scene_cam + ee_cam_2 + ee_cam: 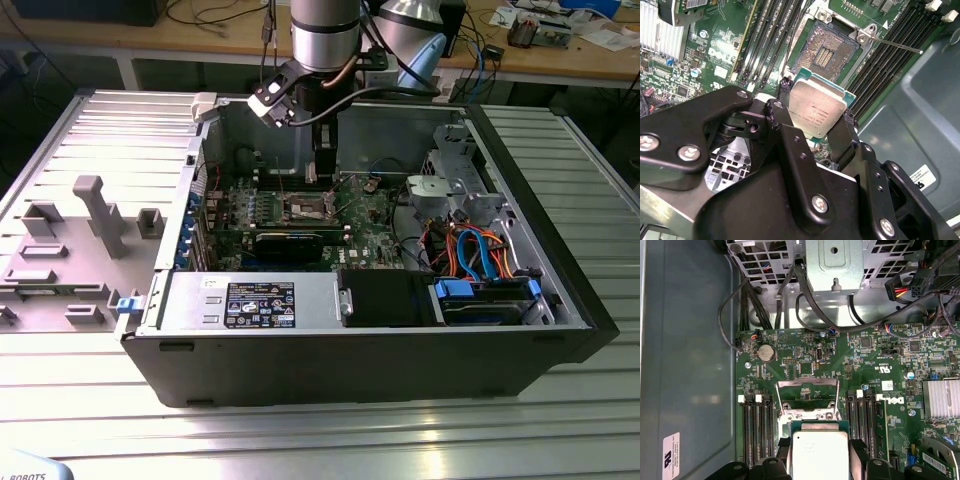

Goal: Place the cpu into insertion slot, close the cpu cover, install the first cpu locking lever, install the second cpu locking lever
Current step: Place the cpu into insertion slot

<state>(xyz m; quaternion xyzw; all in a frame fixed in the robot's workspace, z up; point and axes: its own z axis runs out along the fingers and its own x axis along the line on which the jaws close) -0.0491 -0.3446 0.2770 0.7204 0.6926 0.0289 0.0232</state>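
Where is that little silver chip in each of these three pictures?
Second wrist view: chip between the fingers, beside the socket.
First wrist view: chip between the fingers, before the raised cover.
Exterior view: too small to tell; the fingers hang above the socket.
Shared landmark: the socket.

one cpu (817,112), one insertion slot (826,50), one cpu cover (807,413)

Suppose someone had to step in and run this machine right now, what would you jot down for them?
Gripper: shut on the cpu, gripping its edges, inside the open computer case.
Insertion slot: empty, contacts exposed; the cpu hangs near it, not seated.
Cpu cover: swung up, open.
Done: cpu is in the grip over the board.
Left: seating the cpu, closing the cover, both locking levers; one lever rod sticks out unlatched.
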